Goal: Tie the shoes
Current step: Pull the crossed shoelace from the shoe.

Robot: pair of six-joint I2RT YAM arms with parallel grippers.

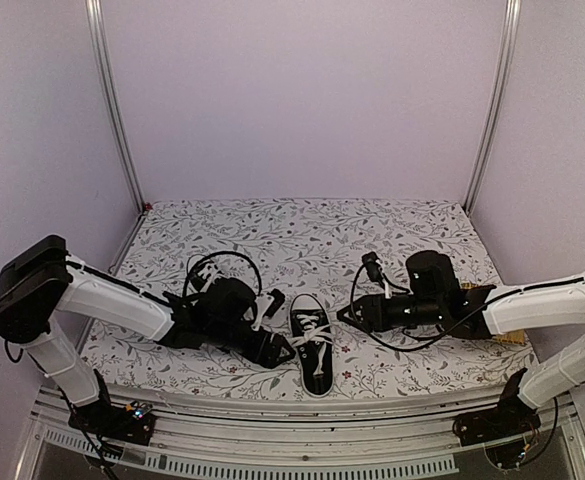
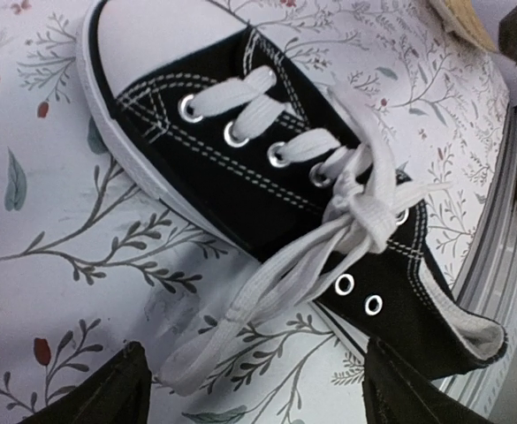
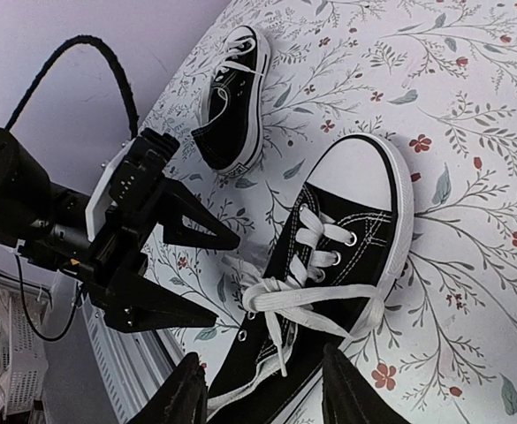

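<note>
The left gripper (image 3: 226, 277) gapes wide and the right gripper (image 3: 262, 360) is half open, closing, both empty. Between them, white laces (image 2: 364, 199) on the black canvas sneaker (image 1: 314, 350) look limp, light: pinch near loose ends.

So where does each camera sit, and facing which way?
Top external: high behind the robot, looking down on the table; left gripper and right gripper show.
Left wrist: at the left gripper, close over the near shoe; its fingertips show.
Right wrist: at the right gripper, facing the left gripper across that shoe; own fingertips show.
All three see that shoe.
</note>
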